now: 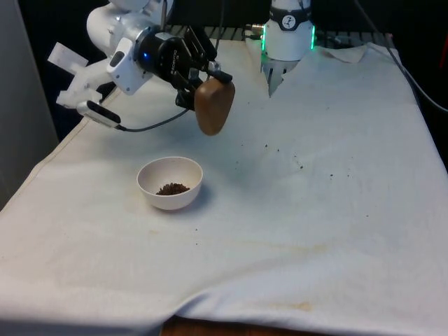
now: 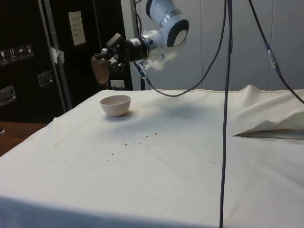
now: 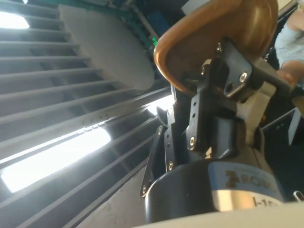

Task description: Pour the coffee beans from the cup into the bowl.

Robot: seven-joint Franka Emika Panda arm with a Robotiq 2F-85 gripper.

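A brown cup (image 1: 214, 106) hangs tipped over in the air, held by my gripper (image 1: 204, 82), which is shut on its rim. The cup sits above and behind the white bowl (image 1: 169, 183), toward the front view's right of it. Dark coffee beans (image 1: 172, 188) lie in the bottom of the bowl. In the side view the cup (image 2: 99, 69) hangs above the bowl (image 2: 115, 105), a little to its left. The wrist view has the cup (image 3: 213, 42) clamped between the black fingers (image 3: 233, 73), with ceiling lights behind.
A few stray beans or crumbs (image 1: 297, 164) dot the white cloth (image 1: 315, 231) to the front view's right of the bowl. A black cable (image 2: 225, 109) hangs down in the side view. The robot base (image 1: 288, 35) stands at the table's far end.
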